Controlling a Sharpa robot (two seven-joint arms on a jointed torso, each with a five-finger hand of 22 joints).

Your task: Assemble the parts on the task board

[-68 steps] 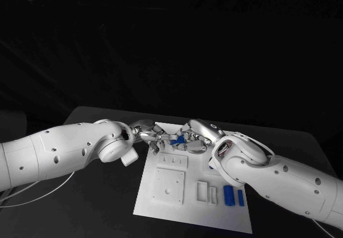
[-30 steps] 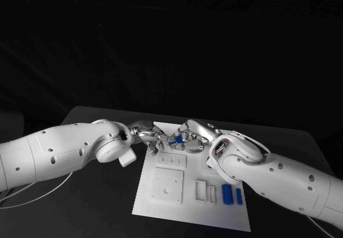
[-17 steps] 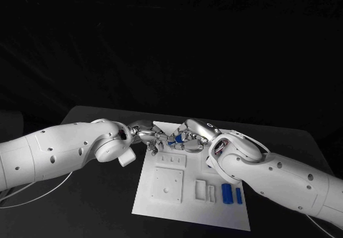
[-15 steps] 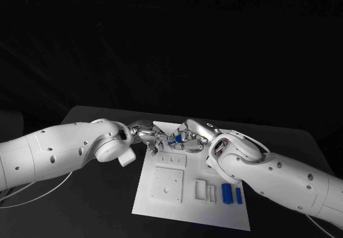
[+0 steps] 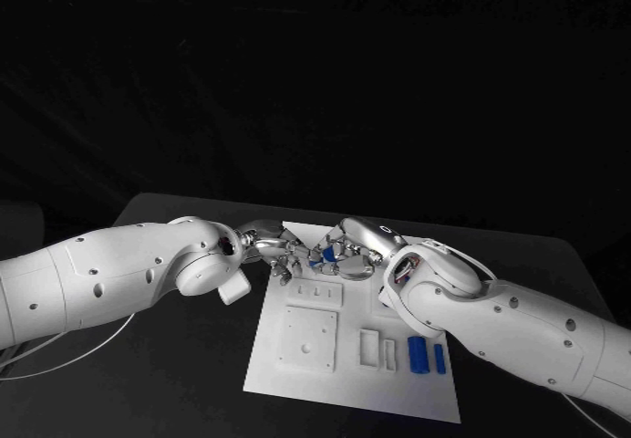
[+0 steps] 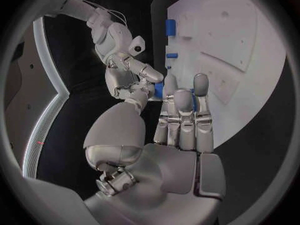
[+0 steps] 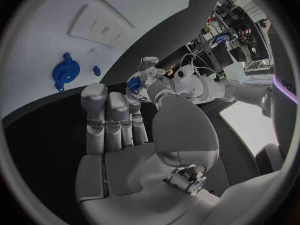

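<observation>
Since the earlier frames, both hands have stayed bunched together over the far end of the task board (image 5: pixel 353 383), barely shifted. The left hand (image 5: pixel 273 253) and right hand (image 5: pixel 350 248) meet fingertip to fingertip around a small blue part (image 5: pixel 326 255); the right hand's fingers (image 7: pixel 136 83) pinch it, while whether the left hand grips it too cannot be told. Two blue bar-shaped parts (image 5: pixel 426 356) lie on the board's near right area. A blue round part (image 7: pixel 65 70) rests on the board. No legible writing.
</observation>
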